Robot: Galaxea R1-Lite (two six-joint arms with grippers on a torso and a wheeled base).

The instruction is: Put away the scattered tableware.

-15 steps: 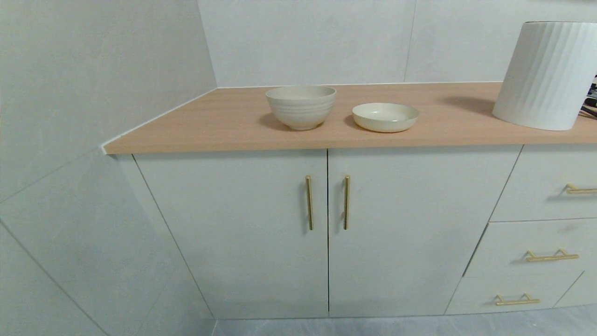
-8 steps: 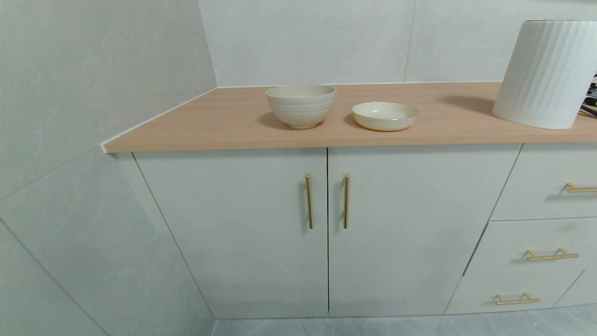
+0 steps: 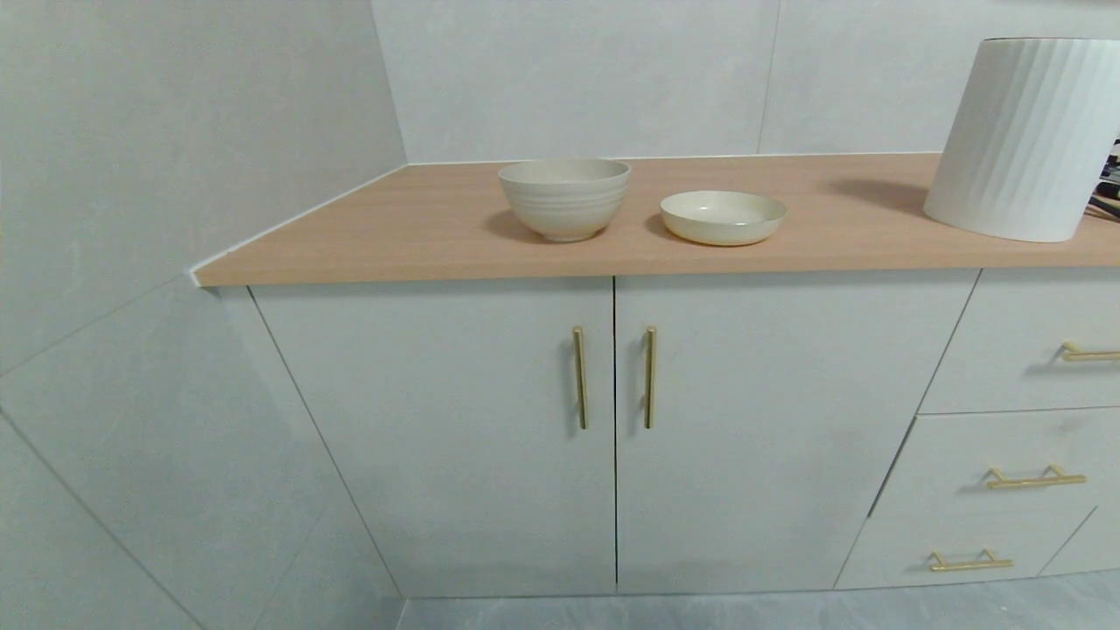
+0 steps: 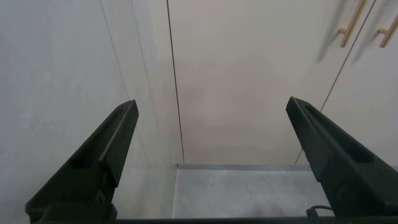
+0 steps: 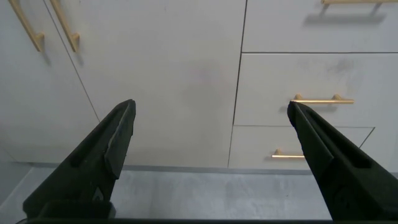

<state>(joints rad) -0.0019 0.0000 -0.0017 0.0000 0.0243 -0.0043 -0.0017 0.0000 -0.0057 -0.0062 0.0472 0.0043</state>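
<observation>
Surface [image 3: 420,236]: wood-toned top running along a pale tiled wall [image 3: 569,79] and into a corner at the robot's left. Bowl [image 3: 564,199]: deep, ribbed, off-white, upright on the surface near its front edge, above the left door [image 3: 437,437]. Dish [image 3: 723,218]: shallow, cream, upright, to the right of the bowl and close to it, not touching, above the right door [image 3: 770,437]. Ribbed container [image 3: 1024,140]: tall, white, standing on the surface well apart from the dish, at the far right. Doors: two, pale, closed, each with an upright gold handle [image 3: 579,378] beside the centre seam. Drawers [image 3: 989,446]: a closed stack to the right of the doors, with horizontal gold pulls [image 3: 1036,479]. Floor [image 3: 700,612]: grey, below the cabinet. Left end effector [image 4: 211,107]: low before the left door, dark fingers [image 4: 106,155] spread wide apart, door handles up at one corner of its wrist view. Right end effector [image 5: 211,107]: low before the cabinet where the right door meets the drawers, fingers [image 5: 102,155] likewise spread wide apart, facing the drawer pulls.
</observation>
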